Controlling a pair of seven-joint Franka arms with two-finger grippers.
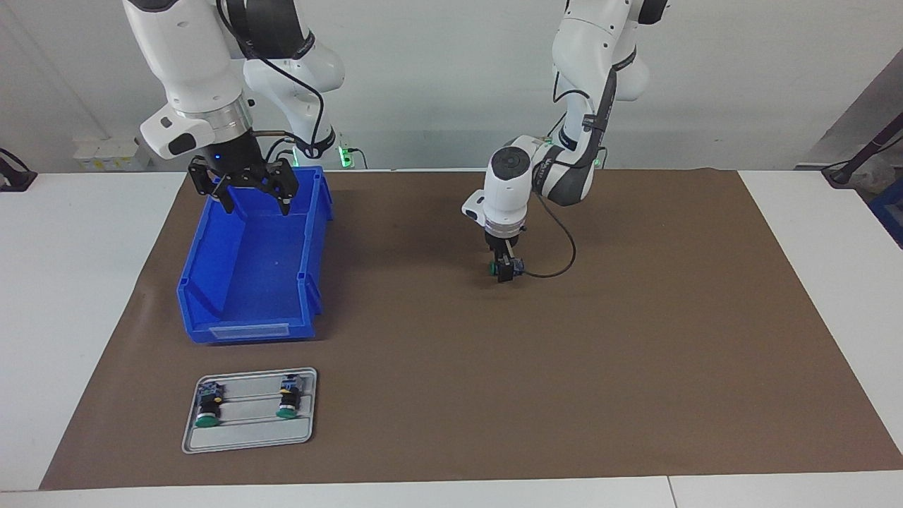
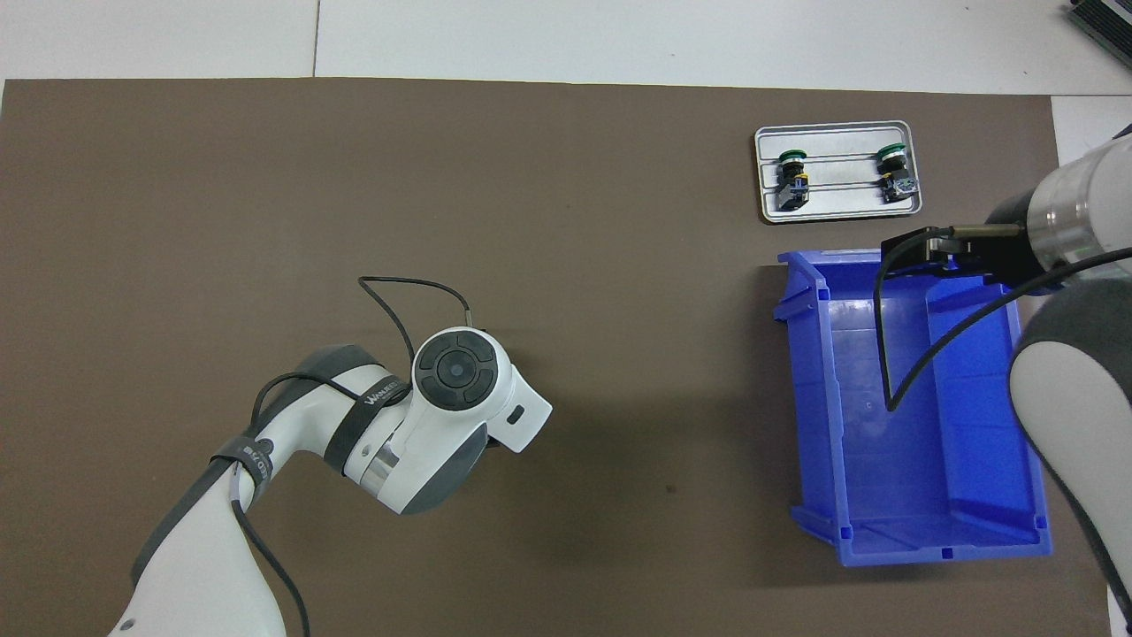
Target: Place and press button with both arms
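My left gripper [image 1: 505, 272] points straight down over the middle of the brown mat [image 1: 635, 353]. It is open around a button [image 1: 492, 267], which lies sideways between the fingers, its green cap toward the right arm's end. The button is very low, and I cannot tell if it touches the mat. In the overhead view the left wrist [image 2: 455, 373] hides this gripper and its button. My right gripper [image 1: 256, 201] is open and empty, and it hangs over the end of the blue bin [image 1: 247, 331] farthest from the robots.
A grey tray [image 1: 247, 437] lies on the mat farther from the robots than the bin, also in the overhead view [image 2: 840, 208]. Two more green-capped buttons [image 1: 207, 406] [image 1: 288, 398] lie on it. The bin [image 2: 920, 540] looks empty. A black cable [image 1: 557, 247] loops beside the left wrist.
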